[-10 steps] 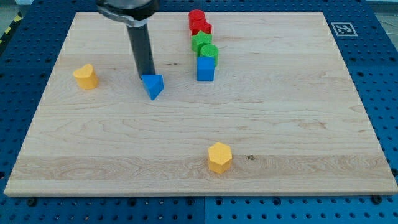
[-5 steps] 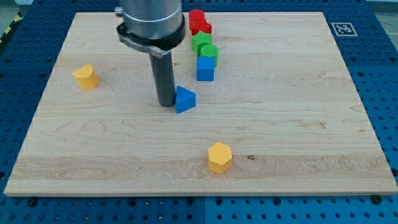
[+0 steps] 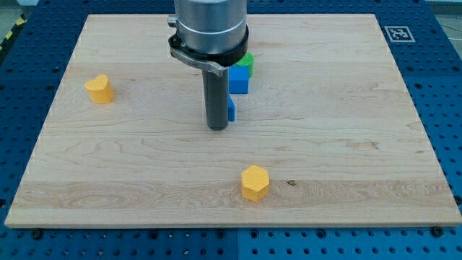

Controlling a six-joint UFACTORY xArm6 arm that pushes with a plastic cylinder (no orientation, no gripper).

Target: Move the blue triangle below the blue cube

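One thin blue sliver is all that shows of the blue triangle (image 3: pixel 231 109) — the rod stands in front of the rest. It sits just below the blue cube (image 3: pixel 240 79), close under it, slightly toward the view's left. My tip (image 3: pixel 218 128) rests on the surface (image 3: pixel 346 137) at the triangle's left side, seemingly touching it. No pincer is fitted to this arm, so there is nothing to open or close.

Risks, as I judge them: a push carried further toward the view's right could send the triangle past the spot under the cube. A push angled upward could drive it into the cube and shove that block into the green block (image 3: pixel 247 61) above it. An off-centre contact on a triangular shape could also spin it away from my tip.

Hidden things: the arm's body covers the top of the block column, so only part of the green block shows. Whether triangle and cube touch I cannot tell. Well apart lie a yellow block (image 3: pixel 99 88) at the view's left and a yellow hexagonal block (image 3: pixel 255 182) near the bottom.
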